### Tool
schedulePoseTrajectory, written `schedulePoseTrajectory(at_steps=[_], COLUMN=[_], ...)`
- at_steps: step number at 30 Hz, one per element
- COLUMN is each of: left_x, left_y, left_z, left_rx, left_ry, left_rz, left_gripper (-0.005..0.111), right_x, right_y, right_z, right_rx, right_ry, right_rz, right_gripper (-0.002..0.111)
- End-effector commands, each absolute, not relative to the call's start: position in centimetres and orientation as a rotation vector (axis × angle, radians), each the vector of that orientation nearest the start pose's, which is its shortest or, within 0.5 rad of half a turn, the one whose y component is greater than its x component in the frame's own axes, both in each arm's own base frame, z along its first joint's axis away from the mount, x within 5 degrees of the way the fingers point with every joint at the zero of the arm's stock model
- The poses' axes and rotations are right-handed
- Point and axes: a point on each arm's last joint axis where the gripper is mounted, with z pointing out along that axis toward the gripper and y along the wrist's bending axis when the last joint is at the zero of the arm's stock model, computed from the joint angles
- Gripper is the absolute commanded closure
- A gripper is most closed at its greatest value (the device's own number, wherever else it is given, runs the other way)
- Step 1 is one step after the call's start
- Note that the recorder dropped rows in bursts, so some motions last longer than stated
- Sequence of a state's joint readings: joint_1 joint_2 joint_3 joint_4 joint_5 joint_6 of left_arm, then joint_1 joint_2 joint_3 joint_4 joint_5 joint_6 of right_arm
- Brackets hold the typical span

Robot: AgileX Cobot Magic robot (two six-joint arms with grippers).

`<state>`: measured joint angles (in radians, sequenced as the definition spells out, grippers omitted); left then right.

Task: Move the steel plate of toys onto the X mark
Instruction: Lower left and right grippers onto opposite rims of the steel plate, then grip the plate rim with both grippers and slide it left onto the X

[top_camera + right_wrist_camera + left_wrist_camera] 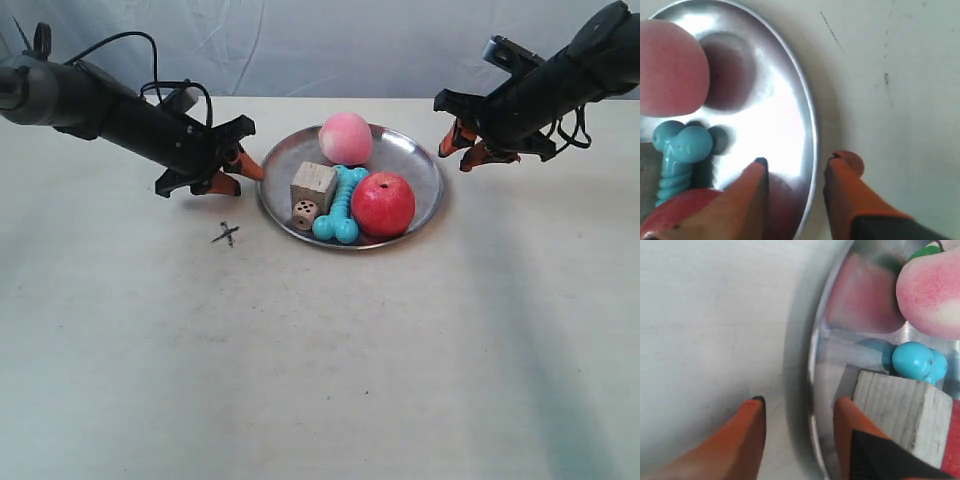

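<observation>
Beige tabletop (320,380), one steel plate (405,155) on it. Left end effector (800,401) and right end effector (798,159), two in all, each spread open astride plate rim. Five toys (345,190) inside plate: red apple (383,203), pink ball (345,138), turquoise bone (340,215), wooden cube (313,183), die (304,213). One X mark (226,235) beside plate, exterior view only.

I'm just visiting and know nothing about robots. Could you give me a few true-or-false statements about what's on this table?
1. The plate sits on the X. False: the X lies uncovered beside the plate.
2. The left gripper and the right gripper are both open, straddling the plate's rim. True.
3. The bone lies between the cube and the red ball. True.
4. The pink ball lies outside the plate. False: it is in the plate.
</observation>
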<state>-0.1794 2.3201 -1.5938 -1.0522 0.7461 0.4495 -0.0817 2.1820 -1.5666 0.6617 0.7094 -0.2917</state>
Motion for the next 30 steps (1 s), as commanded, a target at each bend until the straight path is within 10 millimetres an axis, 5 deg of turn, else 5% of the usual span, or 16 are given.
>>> schedulePoseTrajectory(at_steps=[1,10,20,23,27,30], left_x=[45.0,45.1,45.0,44.9,44.7,44.5], left_y=[-14.9,-15.4,-15.7,-16.1,-16.1,-16.2], left_z=[9.6,9.4,9.4,9.3,9.2,9.2], left_rx=[-0.127,-0.113,-0.101,-0.076,-0.036,-0.023], left_ry=[2.707,2.696,2.698,2.706,2.722,2.733], left_rz=[-1.054,-1.008,-1.001,-1.001,-0.978,-0.987], left_gripper=[0.064,0.064,0.071,0.085,0.107,0.107], right_x=[46.1,46.2,46.0,45.9,45.7,45.5], right_y=[-0.3,0.0,1.7,2.5,2.6,2.7], right_z=[13.4,10.7,8.2,7.8,7.8,7.8], right_rx=[0.327,0.404,0.444,0.431,0.423,0.404], right_ry=[2.674,2.713,2.763,2.777,2.796,2.822], right_rz=[0.602,0.673,0.753,0.761,0.782,0.786], right_gripper=[0.084,0.063,0.063,0.072,0.102,0.108])
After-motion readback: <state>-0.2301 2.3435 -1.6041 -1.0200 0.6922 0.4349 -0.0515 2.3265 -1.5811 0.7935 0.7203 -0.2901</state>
